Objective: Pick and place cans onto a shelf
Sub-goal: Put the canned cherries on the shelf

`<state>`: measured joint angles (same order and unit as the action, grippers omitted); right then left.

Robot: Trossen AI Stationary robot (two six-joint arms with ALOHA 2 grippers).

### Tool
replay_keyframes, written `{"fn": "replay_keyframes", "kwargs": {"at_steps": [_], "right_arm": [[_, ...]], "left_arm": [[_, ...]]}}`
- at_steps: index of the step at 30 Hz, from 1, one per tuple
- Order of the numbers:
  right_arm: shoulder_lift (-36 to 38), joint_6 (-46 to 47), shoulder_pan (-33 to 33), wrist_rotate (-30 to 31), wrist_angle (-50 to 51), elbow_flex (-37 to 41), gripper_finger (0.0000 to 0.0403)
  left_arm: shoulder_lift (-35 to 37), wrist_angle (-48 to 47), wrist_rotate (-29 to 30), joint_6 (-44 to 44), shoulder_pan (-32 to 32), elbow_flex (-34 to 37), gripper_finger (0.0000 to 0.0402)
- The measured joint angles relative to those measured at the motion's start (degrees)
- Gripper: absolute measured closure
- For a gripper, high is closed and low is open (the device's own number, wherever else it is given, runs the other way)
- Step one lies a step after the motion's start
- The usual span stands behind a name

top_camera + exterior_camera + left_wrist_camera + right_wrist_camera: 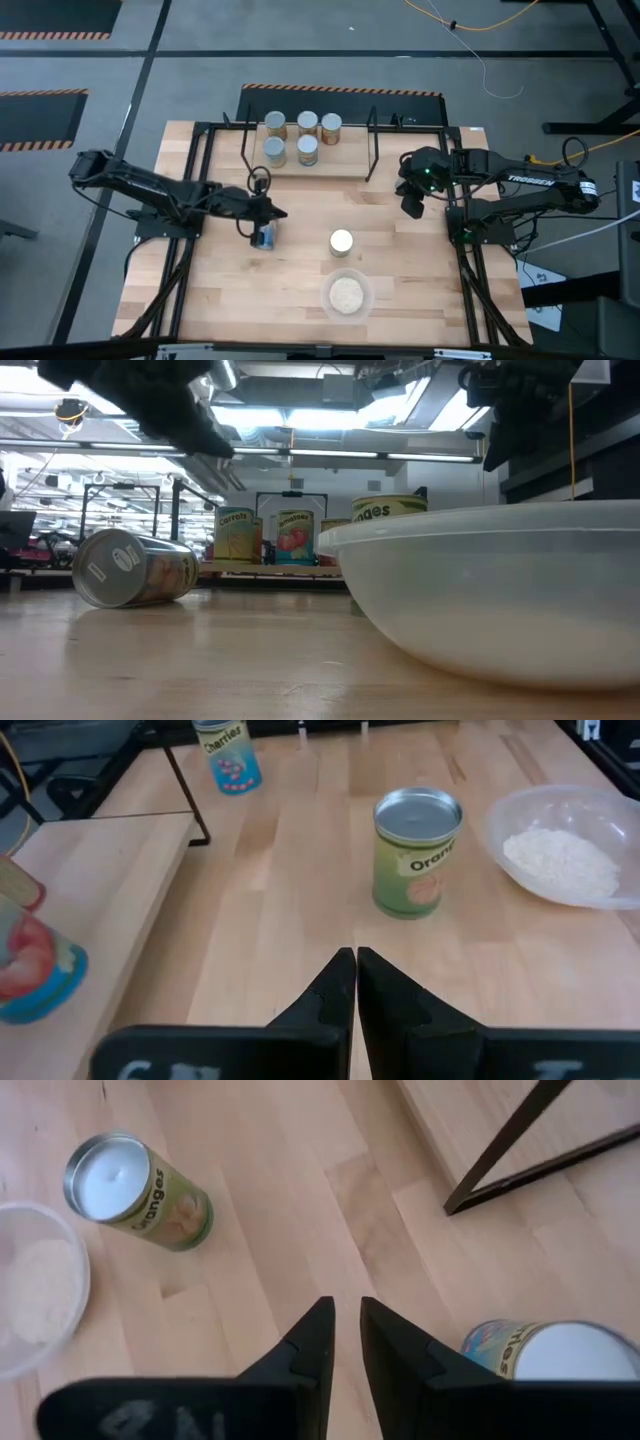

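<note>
Left gripper (355, 982) jaws shut; right gripper (343, 1342) jaws slightly parted

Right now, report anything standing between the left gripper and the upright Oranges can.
Nothing visible does. Only bare tabletop lies between the shut left gripper and the Oranges can. The bowl of pale grains sits off to one side, and the tipped can lies beside the gripper.

Shiny metal-topped cans (417, 850) with glossy paper labels, a smooth translucent plastic bowl (530, 815), matt light-wood tabletop (290, 920)
</note>
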<state>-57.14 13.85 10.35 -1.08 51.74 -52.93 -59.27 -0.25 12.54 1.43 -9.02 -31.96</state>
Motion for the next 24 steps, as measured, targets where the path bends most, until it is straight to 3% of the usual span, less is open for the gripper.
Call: {"fn": "replay_keyframes", "kwargs": {"at_steps": [8, 12, 19, 24], "right_arm": [[0.0, -2.2, 0.0, 0.0, -2.0, 0.0, 0.0343], [0.0, -2.2, 0.0, 0.4, -3.7, 0.0, 0.0317], [0.0, -0.1, 0.0, 9.5, -4.0, 0.0, 0.0231], [0.0, 8.5, 0.1, 15.3, -3.9, 0.0, 0.0207]], "left_arm": [[0.0, 8.9, 0.0, 0.0, 0.0, 5.6, 0.0392], [0.0, 9.3, 0.1, 0.0, 0.0, 5.6, 0.0392], [0.0, 10.3, 0.1, 0.0, 0.0, 5.6, 0.0392], [0.0, 10.3, 0.1, 0.0, 0.0, 5.6, 0.0392]]}}
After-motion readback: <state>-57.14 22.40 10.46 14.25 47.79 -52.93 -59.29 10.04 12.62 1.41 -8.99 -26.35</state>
